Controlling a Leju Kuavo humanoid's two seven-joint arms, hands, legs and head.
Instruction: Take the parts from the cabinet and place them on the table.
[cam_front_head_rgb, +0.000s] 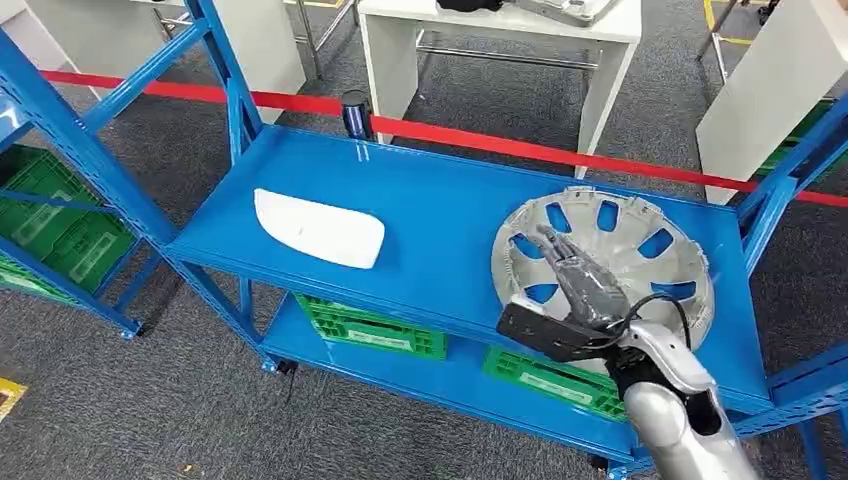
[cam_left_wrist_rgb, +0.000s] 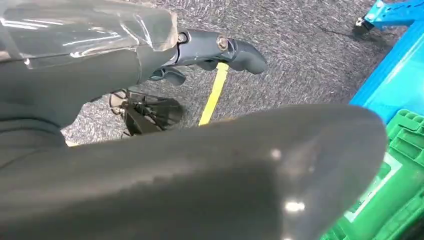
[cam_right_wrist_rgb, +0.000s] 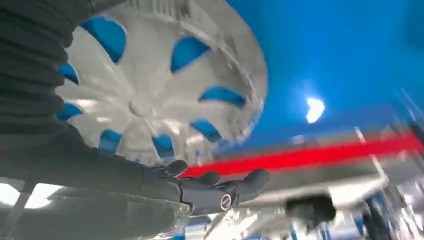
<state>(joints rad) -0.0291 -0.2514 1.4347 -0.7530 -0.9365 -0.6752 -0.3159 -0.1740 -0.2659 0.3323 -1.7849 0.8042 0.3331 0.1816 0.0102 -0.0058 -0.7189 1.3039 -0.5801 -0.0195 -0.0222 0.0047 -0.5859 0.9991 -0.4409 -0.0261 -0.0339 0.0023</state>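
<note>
Two parts are lying on the upper shelf of the blue cabinet (cam_front_head_rgb: 440, 200): a silver wheel cover (cam_front_head_rgb: 640, 235) near the right end and a white flat part (cam_front_head_rgb: 318, 228) well apart from it, toward the left. The right hand (cam_front_head_rgb: 572, 270) is reaching over the wheel cover with its fingers stretched out and apart, and it is holding nothing; whether it is touching the cover I cannot tell. The left hand (cam_left_wrist_rgb: 210, 50) is hanging over the grey floor, and it is gripping nothing, with fingers extended. I am judging the wheel cover as light, stiff thin plastic, smooth and a little slippery, with clips that could break. The rim or one of the openings between the spokes is probably offering the best hold.
</note>
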